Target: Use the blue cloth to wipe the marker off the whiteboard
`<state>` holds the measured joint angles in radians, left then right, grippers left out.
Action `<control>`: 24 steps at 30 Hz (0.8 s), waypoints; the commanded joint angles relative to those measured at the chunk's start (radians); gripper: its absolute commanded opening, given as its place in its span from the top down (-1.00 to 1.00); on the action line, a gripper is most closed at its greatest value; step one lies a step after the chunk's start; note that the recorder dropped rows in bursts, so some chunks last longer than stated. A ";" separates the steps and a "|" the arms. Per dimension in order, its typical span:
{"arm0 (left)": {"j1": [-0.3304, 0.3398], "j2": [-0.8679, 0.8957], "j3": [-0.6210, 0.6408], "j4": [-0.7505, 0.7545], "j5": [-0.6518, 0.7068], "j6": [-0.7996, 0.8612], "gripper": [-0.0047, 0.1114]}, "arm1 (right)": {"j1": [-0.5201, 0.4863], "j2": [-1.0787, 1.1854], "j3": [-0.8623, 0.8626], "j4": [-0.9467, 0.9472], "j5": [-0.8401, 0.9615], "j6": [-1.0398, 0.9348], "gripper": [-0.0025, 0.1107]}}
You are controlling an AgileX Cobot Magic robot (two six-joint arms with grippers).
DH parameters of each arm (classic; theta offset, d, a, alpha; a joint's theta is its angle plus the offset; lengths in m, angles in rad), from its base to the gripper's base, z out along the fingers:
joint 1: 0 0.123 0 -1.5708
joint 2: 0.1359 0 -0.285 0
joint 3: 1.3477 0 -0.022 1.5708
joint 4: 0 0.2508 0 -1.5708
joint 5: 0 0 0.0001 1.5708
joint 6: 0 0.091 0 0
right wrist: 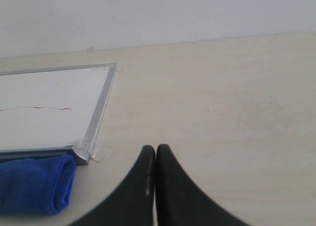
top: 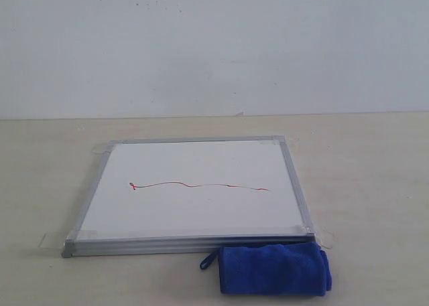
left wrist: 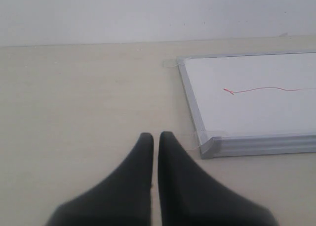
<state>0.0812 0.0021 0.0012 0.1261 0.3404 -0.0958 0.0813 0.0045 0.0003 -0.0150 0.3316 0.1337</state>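
Pale tabletop (top: 375,172) surrounds whiteboard (top: 194,215); blue cloth (top: 275,269) against its near edge.

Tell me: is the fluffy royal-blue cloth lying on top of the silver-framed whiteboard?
No, the royal-blue cloth lies on the beige table beside the silver-framed whiteboard.

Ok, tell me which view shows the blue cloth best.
The exterior view: the whole blue cloth shows there, end to end, lying by the whiteboard's near edge. The right wrist view catches only one end of it; the left wrist view misses it entirely.
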 commanded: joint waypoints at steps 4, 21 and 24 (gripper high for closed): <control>-0.005 -0.002 -0.001 -0.008 -0.002 0.001 0.85 | -0.002 -0.005 0.000 -0.002 0.011 -0.074 0.96; -0.005 -0.002 -0.001 -0.008 -0.002 0.001 0.85 | -0.002 -0.005 0.000 0.007 -0.332 -0.056 0.96; -0.005 -0.002 -0.001 -0.008 -0.002 0.001 0.85 | -0.002 -0.005 0.000 0.009 -0.447 0.016 0.96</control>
<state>0.0812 0.0021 0.0012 0.1261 0.3404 -0.0958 0.0813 0.0045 0.0003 -0.0059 0.0000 0.0967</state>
